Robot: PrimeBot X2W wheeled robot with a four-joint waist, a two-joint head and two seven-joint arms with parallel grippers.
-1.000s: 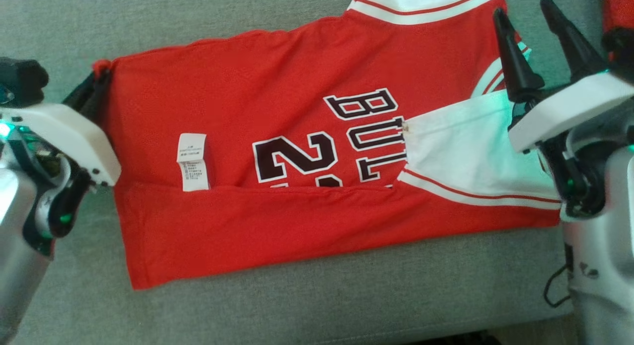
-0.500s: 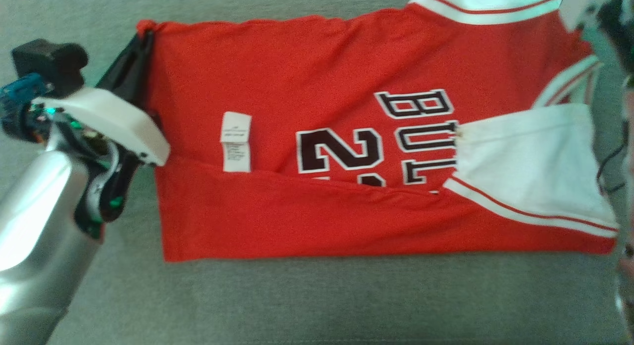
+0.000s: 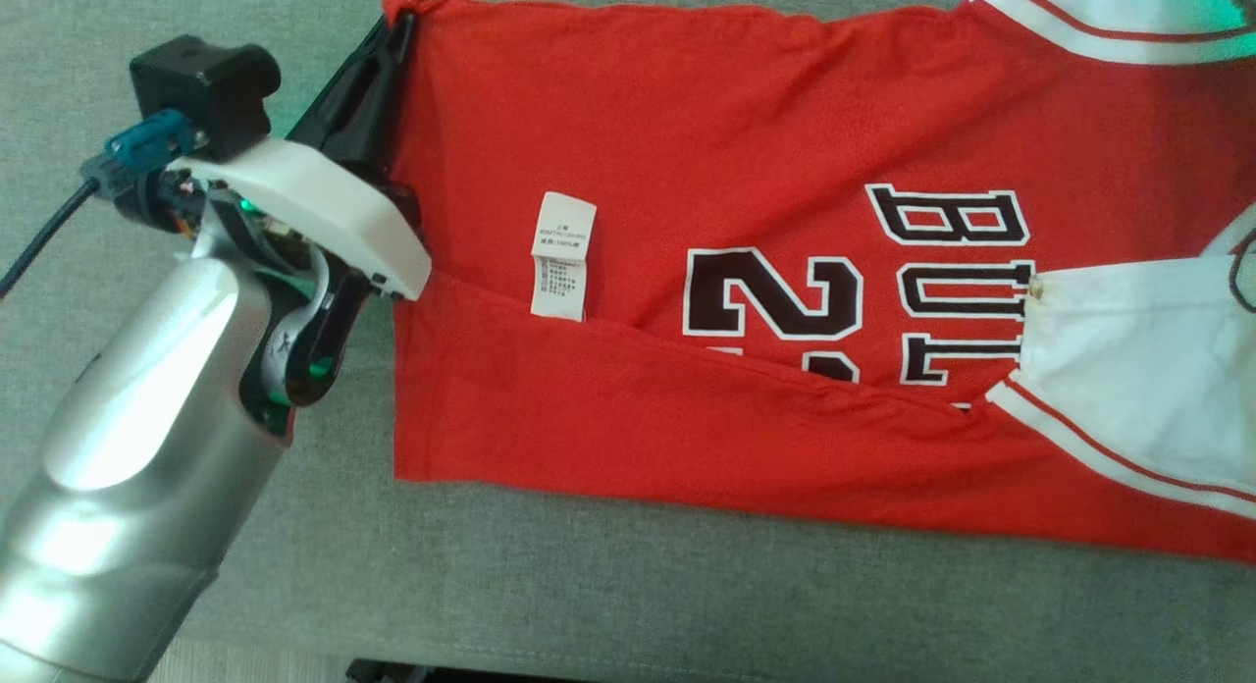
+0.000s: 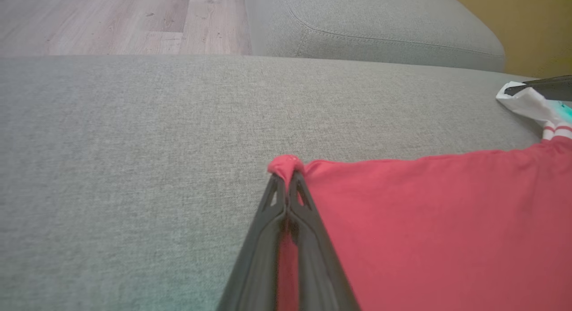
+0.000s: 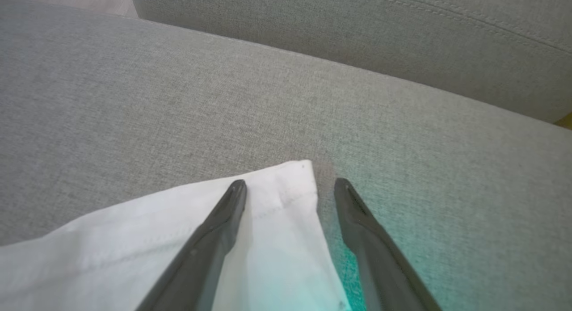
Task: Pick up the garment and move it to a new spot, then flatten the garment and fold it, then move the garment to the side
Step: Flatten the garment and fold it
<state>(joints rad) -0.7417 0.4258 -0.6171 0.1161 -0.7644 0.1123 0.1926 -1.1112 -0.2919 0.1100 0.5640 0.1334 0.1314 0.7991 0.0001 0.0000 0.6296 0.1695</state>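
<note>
**Left tool pinches a jersey corner, right tool open over a white corner**

The red jersey [image 3: 746, 124] lies spread on the grey sofa [image 3: 589, 604], with its length running across the head view. Its near long edge is folded over, and the fold covers the lower part of the black number and letters. A white label [image 3: 562, 256] sits on the red cloth just above this fold. At the right of the head view, a white sleeve [image 3: 1128, 369] with red stripes lies on top of the red cloth.

The left tool [image 3: 394, 30] is at the far left corner of the jersey. In the left wrist view its two fingers [image 4: 263, 239] are pressed together, and a small bunch of red cloth comes out at their tips. I cannot tell if this corner is lifted off the sofa.

The right tool [image 5: 290, 183] is open, with its fingers well apart, and it holds nothing. One finger is over a white corner of the jersey, and the other is over bare sofa just beside that corner. I cannot tell if they touch the cloth.

A wooden floor [image 4: 111, 20] shows beyond the sofa seat.
</note>
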